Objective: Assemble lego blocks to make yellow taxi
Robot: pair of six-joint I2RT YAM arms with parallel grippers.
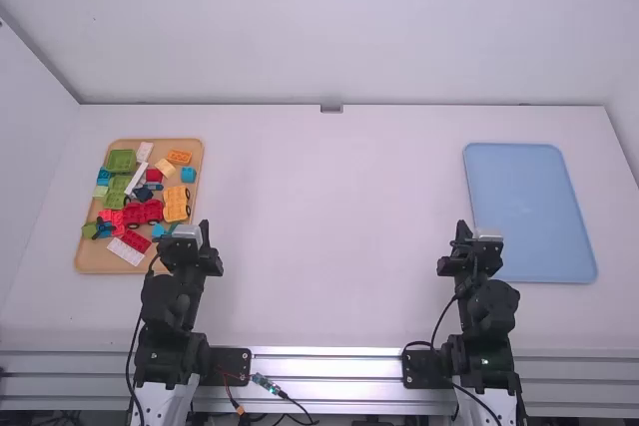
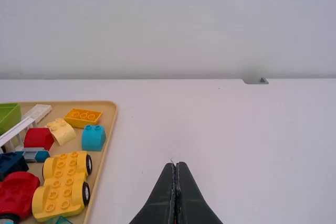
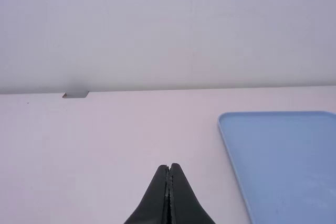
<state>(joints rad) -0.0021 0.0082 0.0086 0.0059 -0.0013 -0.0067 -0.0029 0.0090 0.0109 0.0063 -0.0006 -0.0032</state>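
Yellow wheeled base (image 2: 62, 187) lies left of my left tool (image 1: 190, 250); it and my right tool (image 1: 471, 251) are closed (both empty, honestly).

In the high view, the left gripper (image 1: 205, 261) covers the near right corner of the tan tray (image 1: 95, 261), and whatever lies there is hidden. Small dark pieces (image 1: 103, 227) on the tan tray's near left part are too small to tell. Well right of the tan tray, the right gripper (image 1: 459, 258) hides some of the blue tray's (image 1: 529, 197) near left edge. In the left wrist view, the frame's edge cuts off the tan tray, plus the green block (image 2: 9, 116), navy block (image 2: 11, 164) and red car base (image 2: 18, 192) on it.
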